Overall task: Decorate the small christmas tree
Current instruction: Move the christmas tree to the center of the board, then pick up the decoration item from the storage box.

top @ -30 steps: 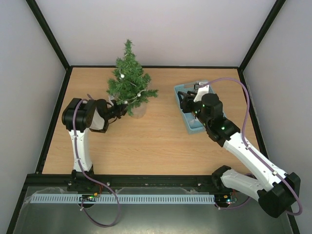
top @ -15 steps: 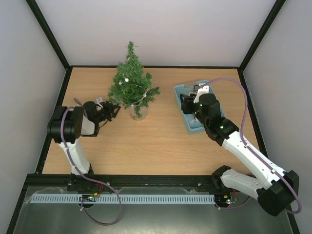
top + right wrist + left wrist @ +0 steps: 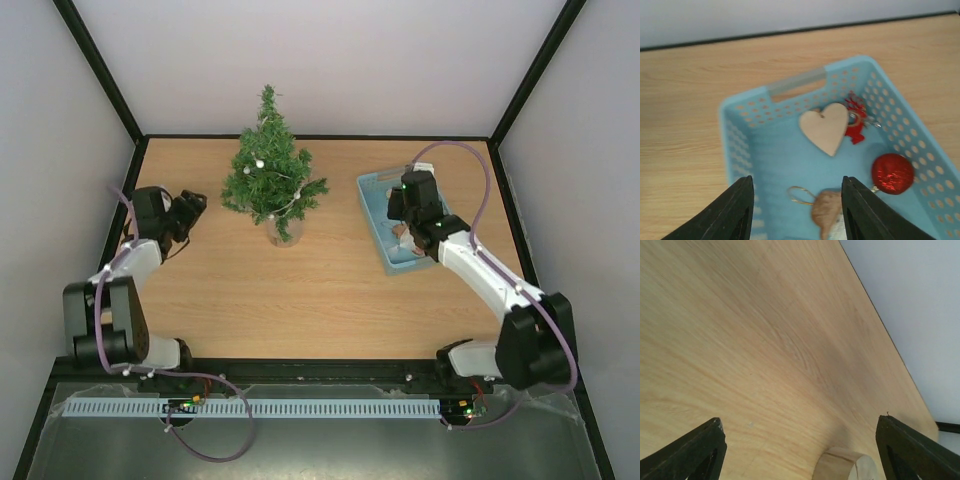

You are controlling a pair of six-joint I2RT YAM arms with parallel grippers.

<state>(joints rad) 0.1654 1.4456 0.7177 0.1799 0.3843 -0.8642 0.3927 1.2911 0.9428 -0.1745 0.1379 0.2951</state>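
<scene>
The small christmas tree [image 3: 268,170] stands upright in a clear pot [image 3: 284,229] at the back middle of the table, with a string of white beads on its branches. My left gripper [image 3: 190,206] is to the left of it and apart from it. In the left wrist view the left gripper [image 3: 800,419] is open with only bare wood between its fingers, and the pot [image 3: 845,466] shows at the bottom edge. My right gripper [image 3: 797,178] hangs open over a blue basket [image 3: 795,82]. Below its fingers lies a brown ornament [image 3: 827,212] with a gold loop.
The basket [image 3: 375,228] at the right also holds a wooden heart [image 3: 825,126], a red flat ornament [image 3: 856,122] and a red glitter ball [image 3: 892,173]. Black frame rails run along the table's edges and walls close in both sides.
My left arm has drawn back to the left, away from the tree, and its gripper has opened wide. The tree now stands straighter. My right arm has folded in over the basket.
</scene>
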